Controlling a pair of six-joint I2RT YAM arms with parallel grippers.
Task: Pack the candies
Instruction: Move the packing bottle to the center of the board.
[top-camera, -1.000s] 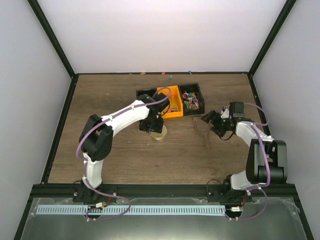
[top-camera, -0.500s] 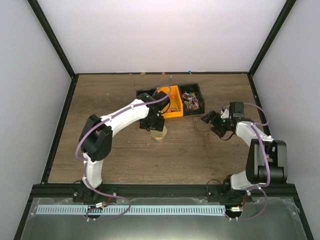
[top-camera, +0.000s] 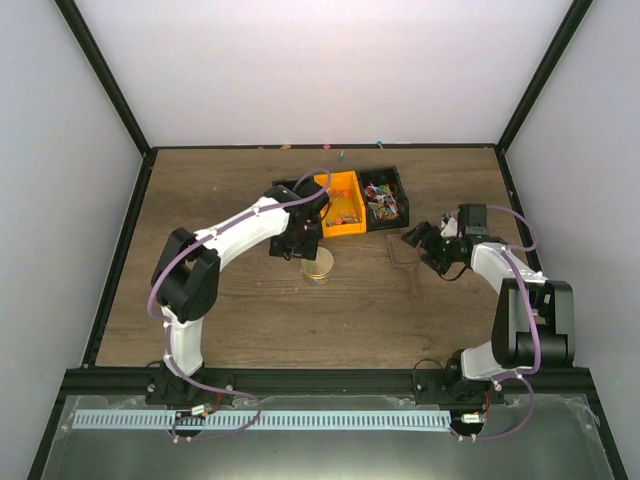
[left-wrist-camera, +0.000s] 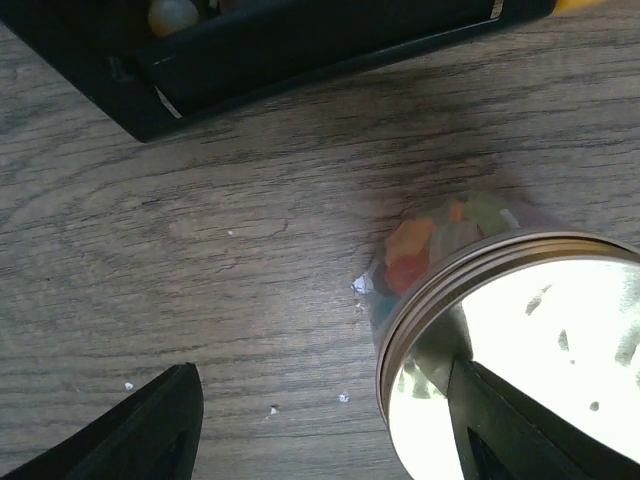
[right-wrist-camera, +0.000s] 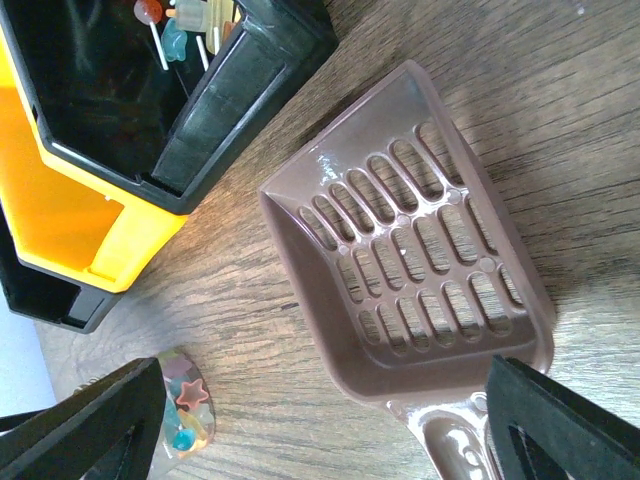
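Candies (top-camera: 385, 198) in mixed colours fill the right black bin (top-camera: 400, 178); a few lie in the orange bin (top-camera: 338, 185). A clear jar (top-camera: 318, 268) with a metal lid (left-wrist-camera: 530, 350) stands on the table, with coloured sweets (left-wrist-camera: 430, 245) showing through its wall. My left gripper (top-camera: 298, 250) is open just left of the jar; in the left wrist view (left-wrist-camera: 330, 440) one finger (left-wrist-camera: 520, 430) hangs over the lid. My right gripper (top-camera: 418, 240) is open above a brown slotted scoop (right-wrist-camera: 410, 260) lying flat on the table, with its handle (right-wrist-camera: 450, 445) between the fingers.
A second black bin (top-camera: 285, 188) sits left of the orange one. A few loose sweets (top-camera: 342, 155) lie near the far table edge. The right wrist view shows the bins (right-wrist-camera: 250, 70) and the jar (right-wrist-camera: 185, 410) beside the scoop. Walls close in on three sides.
My left arm has shifted a little to the left, uncovering more of the orange bin. The jar, scoop and right arm have not moved.
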